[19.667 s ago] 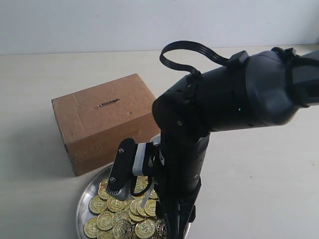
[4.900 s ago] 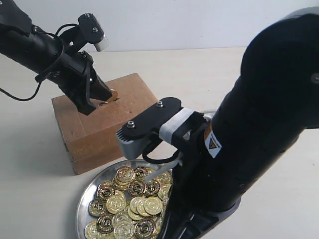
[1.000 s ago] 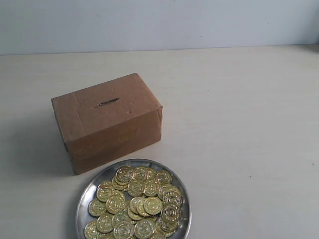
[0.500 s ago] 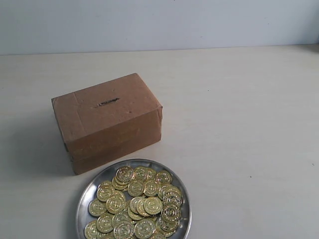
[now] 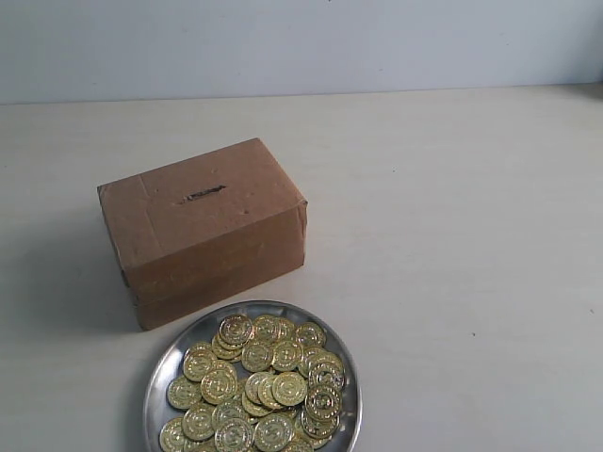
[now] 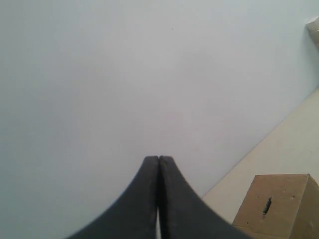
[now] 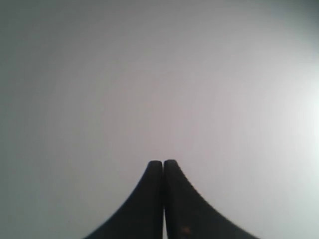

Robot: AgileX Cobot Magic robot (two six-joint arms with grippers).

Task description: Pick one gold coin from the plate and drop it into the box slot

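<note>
- Exterior view: the box (image 5: 203, 226) sits on the left part of the pale counter (image 5: 452, 235), turned at a slant, and the box slot (image 5: 203, 194) is a thin dark slit in its top face.
- Just in front of the box and slightly to its right lies the plate (image 5: 179, 341), close to the box's lower edge and partly cut off by the frame; whether the two touch cannot be told.
- A heap of gold coins (image 5: 259, 391) fills the plate, overlapping one another.
- Left wrist view: the left hand (image 6: 158, 164) has its two dark fingers pressed together with nothing between them, raised in front of a pale wall; the box and its slot show well beyond the fingertips, to one side.
- Right wrist view: the right hand (image 7: 163, 167) is also pressed together and empty, against a plain grey backdrop.
</note>
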